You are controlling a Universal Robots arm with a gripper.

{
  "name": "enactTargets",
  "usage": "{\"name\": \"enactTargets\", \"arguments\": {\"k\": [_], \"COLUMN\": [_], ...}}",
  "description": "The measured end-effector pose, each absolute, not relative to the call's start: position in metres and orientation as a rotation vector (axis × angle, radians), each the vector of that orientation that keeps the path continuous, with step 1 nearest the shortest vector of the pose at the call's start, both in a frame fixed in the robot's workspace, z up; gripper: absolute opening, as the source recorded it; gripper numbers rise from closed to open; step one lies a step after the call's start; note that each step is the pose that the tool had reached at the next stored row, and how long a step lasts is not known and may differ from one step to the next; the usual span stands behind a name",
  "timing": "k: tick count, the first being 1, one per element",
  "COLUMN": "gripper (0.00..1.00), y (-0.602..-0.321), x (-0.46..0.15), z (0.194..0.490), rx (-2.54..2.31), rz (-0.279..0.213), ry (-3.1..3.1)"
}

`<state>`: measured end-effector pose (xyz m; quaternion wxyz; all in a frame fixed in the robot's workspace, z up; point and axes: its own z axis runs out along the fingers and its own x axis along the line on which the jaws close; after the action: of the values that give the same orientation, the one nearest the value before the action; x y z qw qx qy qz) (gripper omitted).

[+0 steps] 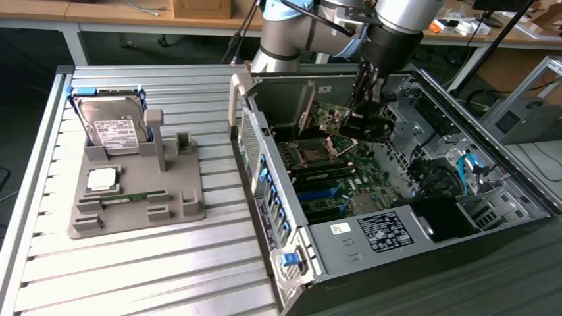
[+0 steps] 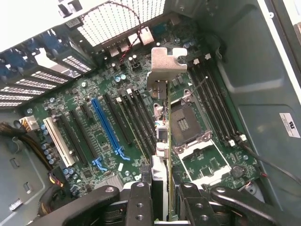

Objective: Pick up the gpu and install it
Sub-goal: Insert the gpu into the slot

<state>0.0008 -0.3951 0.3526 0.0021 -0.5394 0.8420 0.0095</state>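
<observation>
The gpu (image 2: 168,136) is held edge-on between the fingers (image 2: 140,205) of the gripper (image 2: 165,207), which are closed narrowly on one end of it; its silver bracket (image 2: 166,70) is seen at the other end. The card is carried inside the open computer case (image 1: 333,253), above the motherboard (image 2: 94,101). Black expansion slots (image 2: 136,117) lie beneath it, with a blue slot (image 2: 108,127) to one side and the CPU socket (image 2: 186,123) and memory slots (image 2: 214,103) to the other. A red-and-black wire (image 2: 124,26) is strung near the grille. On the exterior view's left, a grey holder (image 1: 180,210) on the slatted table (image 1: 131,270) carries a hard drive (image 1: 114,128), a processor (image 1: 102,178) and a memory stick (image 1: 131,195).
</observation>
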Motion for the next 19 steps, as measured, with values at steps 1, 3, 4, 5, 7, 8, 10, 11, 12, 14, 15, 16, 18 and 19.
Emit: {"name": "enactTargets", "arguments": {"k": [1, 3, 4, 5, 7, 8, 10, 11, 12, 14, 15, 16, 18, 19], "gripper": [0.27, 0.27, 0.27, 0.27, 0.27, 0.27, 0.27, 0.27, 0.27, 0.27, 0.27, 0.27, 0.27, 0.27], "y": [-0.3951, -0.3951, -0.3951, -0.3951, -0.3951, -0.3951, -0.3951, -0.3951, -0.3951, -0.3951, -0.3951, -0.3951, -0.3951, -0.3951], "x": [0.0008, 0.0008, 0.0008, 0.0008, 0.0008, 0.0008, 0.0009, 0.0009, 0.0009, 0.0009, 0.0009, 0.0009, 0.0008, 0.0008], "z": [0.3527, 0.3526, 0.3527, 0.3527, 0.3527, 0.3527, 0.3527, 0.3527, 0.3526, 0.3527, 0.3527, 0.3527, 0.3527, 0.3527], "rx": [-1.697, -1.712, -1.717, -1.724, -1.734, -1.739, -1.749, -1.754, -1.759, -1.769, -1.773, -1.779, -1.788, -1.793], "rz": [0.03, 0.03, 0.03, 0.03, 0.03, 0.03, 0.03, 0.03, 0.03, 0.03, 0.03, 0.03, 0.03, 0.03], "ry": [2.638, 2.629, 2.626, 2.621, 2.615, 2.612, 2.605, 2.601, 2.598, 2.592, 2.589, 2.585, 2.579, 2.575]}}
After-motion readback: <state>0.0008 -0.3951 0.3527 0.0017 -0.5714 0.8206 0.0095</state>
